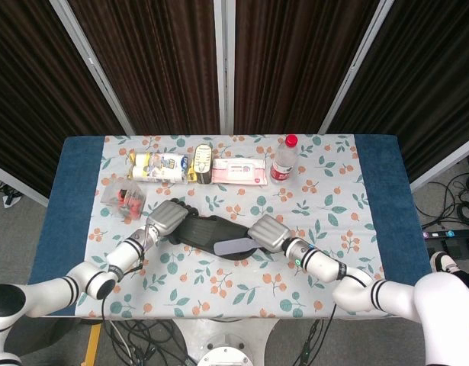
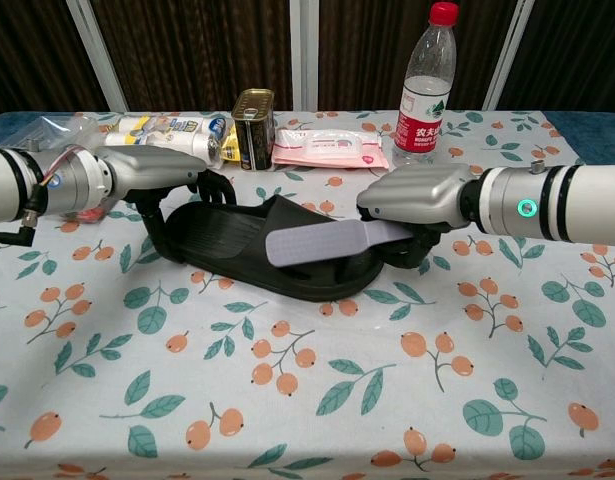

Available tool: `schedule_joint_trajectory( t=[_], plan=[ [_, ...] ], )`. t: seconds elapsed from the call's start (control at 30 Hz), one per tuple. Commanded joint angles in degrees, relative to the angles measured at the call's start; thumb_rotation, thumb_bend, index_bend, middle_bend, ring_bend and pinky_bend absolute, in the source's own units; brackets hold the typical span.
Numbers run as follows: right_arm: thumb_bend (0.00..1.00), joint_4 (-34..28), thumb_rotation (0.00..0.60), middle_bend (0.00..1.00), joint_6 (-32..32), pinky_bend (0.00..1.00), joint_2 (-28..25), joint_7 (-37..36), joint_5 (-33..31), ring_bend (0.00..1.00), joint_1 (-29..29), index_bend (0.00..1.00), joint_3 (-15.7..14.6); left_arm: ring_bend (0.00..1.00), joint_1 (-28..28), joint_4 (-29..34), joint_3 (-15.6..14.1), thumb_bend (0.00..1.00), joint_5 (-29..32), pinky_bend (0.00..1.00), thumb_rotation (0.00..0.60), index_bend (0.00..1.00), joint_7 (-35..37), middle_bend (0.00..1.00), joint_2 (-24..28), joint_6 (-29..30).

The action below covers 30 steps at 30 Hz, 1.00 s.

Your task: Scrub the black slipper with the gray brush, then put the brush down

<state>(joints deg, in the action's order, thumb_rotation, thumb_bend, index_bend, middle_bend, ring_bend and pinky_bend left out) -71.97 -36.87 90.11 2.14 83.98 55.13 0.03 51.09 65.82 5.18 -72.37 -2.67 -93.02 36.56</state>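
Note:
The black slipper (image 2: 242, 250) (image 1: 206, 231) lies across the middle of the floral tablecloth, toe to the right. My left hand (image 2: 152, 180) (image 1: 168, 216) grips its heel end from the left. My right hand (image 2: 419, 198) (image 1: 268, 233) holds the gray brush (image 2: 317, 243) (image 1: 234, 246) by its handle. The brush's flat head points left and lies low over the slipper's strap and front part. Whether the bristles touch the slipper I cannot tell.
Along the far side of the table stand a water bottle (image 2: 424, 85), a pink wipes pack (image 2: 330, 148), a tin can (image 2: 253, 130) and a wrapped packet (image 2: 172, 131). A clear bag (image 1: 123, 198) lies at the far left.

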Motion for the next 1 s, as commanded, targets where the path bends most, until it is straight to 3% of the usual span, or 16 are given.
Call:
schedule_joint_trajectory(
  t=[0.03, 0.13, 0.23, 0.33, 0.63, 0.87, 0.93, 1.0],
  plan=[
    [0.62, -3.25, 0.600, 0.99, -1.96, 1.00, -3.09, -2.42, 2.30, 1.00, -1.32, 1.00, -1.74, 0.27, -0.09, 0.19, 0.04, 0.16, -0.05, 0.22, 0.600, 0.35, -0.08, 0.42, 0.14, 0.33],
    [0.62, -5.17, 0.600, 0.99, -5.89, 1.00, -5.80, -5.28, 3.58, 1.00, -3.18, 1.00, -2.01, 0.23, -0.18, 0.90, -0.22, 0.16, -0.34, 0.22, 0.600, 0.26, -0.30, 0.38, 0.74, 0.49],
    [0.62, -5.58, 0.600, 0.99, -8.40, 1.00, -7.99, -8.17, 2.67, 1.00, -4.74, 1.00, -1.18, 0.14, -0.58, 2.20, -0.22, 0.16, -0.38, 0.22, 0.600, 0.17, 0.11, 0.26, 1.47, 1.03],
    [0.62, -4.44, 0.600, 0.99, -8.80, 1.00, -10.30, -9.07, 0.51, 1.00, -5.96, 1.00, -0.42, 0.10, -1.59, 4.09, -0.11, 0.16, -1.26, 0.21, 0.600, 0.14, 0.51, 0.19, 2.73, 3.56],
    [0.58, 2.55, 0.600, 0.99, -3.72, 1.00, -8.15, -4.94, -6.94, 1.00, -8.25, 1.00, -0.65, 0.09, -5.31, 11.20, 0.51, 0.16, -3.97, 0.20, 0.600, 0.14, 0.69, 0.18, 9.03, 12.52],
    [0.48, 6.51, 0.600, 0.96, -0.81, 1.00, -5.15, -0.87, -11.04, 0.97, -9.10, 1.00, -0.32, 0.09, -9.50, 15.19, 0.23, 0.16, -4.92, 0.20, 0.600, 0.14, 3.10, 0.18, 13.93, 18.43],
    [0.40, 6.77, 0.600, 0.88, 0.01, 1.00, -4.93, 0.49, -11.98, 0.89, -9.07, 0.93, -0.27, 0.09, -9.98, 15.28, 0.18, 0.16, -4.86, 0.20, 0.600, 0.14, 3.42, 0.18, 14.43, 18.79],
    [0.31, 6.78, 0.600, 0.77, 0.20, 1.00, -4.71, 2.25, -12.93, 0.77, -9.22, 0.77, -0.18, 0.09, -10.09, 14.98, -0.13, 0.16, -5.07, 0.20, 0.600, 0.14, 3.22, 0.18, 14.82, 18.44]
  ],
)
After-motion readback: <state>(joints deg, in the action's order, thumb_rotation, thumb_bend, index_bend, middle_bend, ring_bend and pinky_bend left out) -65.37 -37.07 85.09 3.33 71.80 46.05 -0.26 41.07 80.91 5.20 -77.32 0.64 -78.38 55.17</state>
